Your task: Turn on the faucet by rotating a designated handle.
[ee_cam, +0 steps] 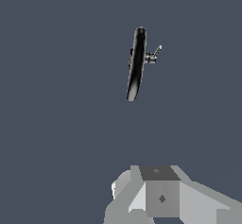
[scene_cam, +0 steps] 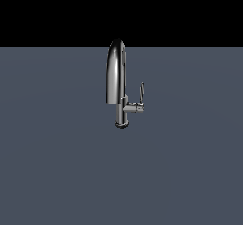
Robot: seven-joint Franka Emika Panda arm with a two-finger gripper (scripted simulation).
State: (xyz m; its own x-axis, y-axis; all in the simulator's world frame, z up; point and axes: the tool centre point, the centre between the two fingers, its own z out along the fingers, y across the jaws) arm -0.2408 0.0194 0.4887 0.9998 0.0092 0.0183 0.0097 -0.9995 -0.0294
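The arm is not showing in the exterior view at all. In the wrist view only a grey blocky part of the hand (ee_cam: pixel 160 194) is showing, cut off by the picture's edge; its fingertips are lying outside the frame, so I cannot tell whether it is spread wide or drawn narrow, and nothing is showing between its fingers. It is hanging well apart from the tap, touching nothing.

One faucet (scene_cam: pixel 117 84) is standing upright on the flat grey counter (scene_cam: pixel 57 172), near the middle of the exterior view. Its arched spout is rising above the counter's far edge against the black background, where the top of the arch is getting hard to separate from the dark. Its round base is sitting on the counter, small and blurred.

One handle (scene_cam: pixel 141 92) is sticking up as a thin lever from a short stub on the exterior view's right of the faucet's body, just beside the spout's column. In the wrist view the faucet (ee_cam: pixel 136 64) is appearing foreshortened as a dark narrow shape, and the handle (ee_cam: pixel 156 52) is only a tiny bright sliver.
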